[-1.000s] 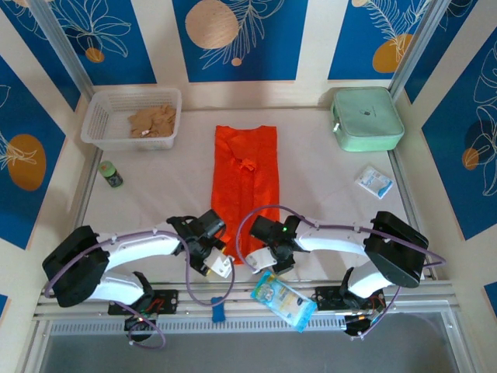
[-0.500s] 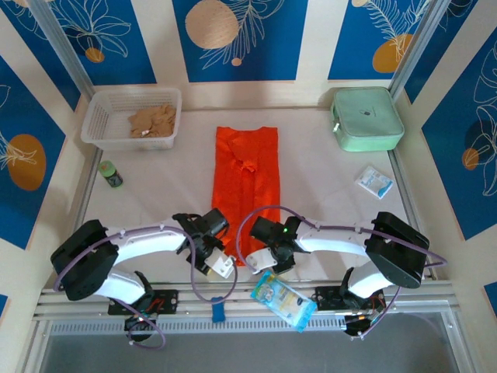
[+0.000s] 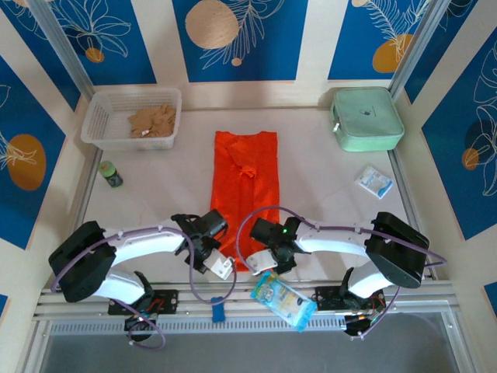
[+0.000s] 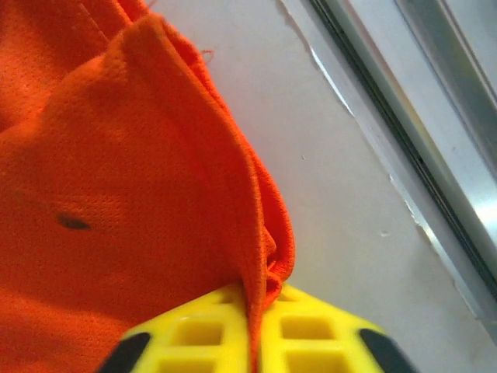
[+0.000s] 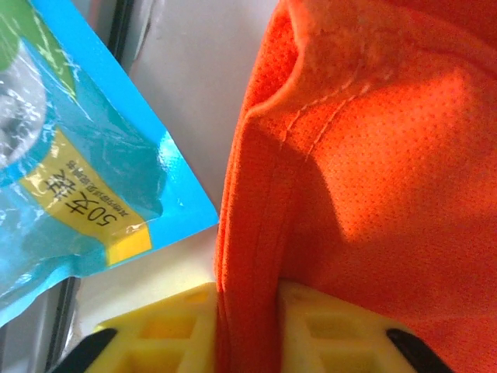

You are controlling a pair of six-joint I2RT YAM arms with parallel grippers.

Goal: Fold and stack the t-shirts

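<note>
Open table [image 3: 167, 198] lies left of the shirt [image 3: 245, 175]. The left gripper [image 4: 255, 307] pinches its near left corner, close to the front rail [image 4: 450, 116]. The right gripper [image 5: 248, 299] pinches the near right corner, just beside a blue packet [image 5: 70, 171]. The shirt is a long, narrow orange-red strip mid-table.

At centre the t-shirt [image 3: 245, 186], basket [image 3: 128, 142] behind-left, case [image 3: 366, 118] behind-right, pouch [image 3: 284, 301] at near edge.
</note>
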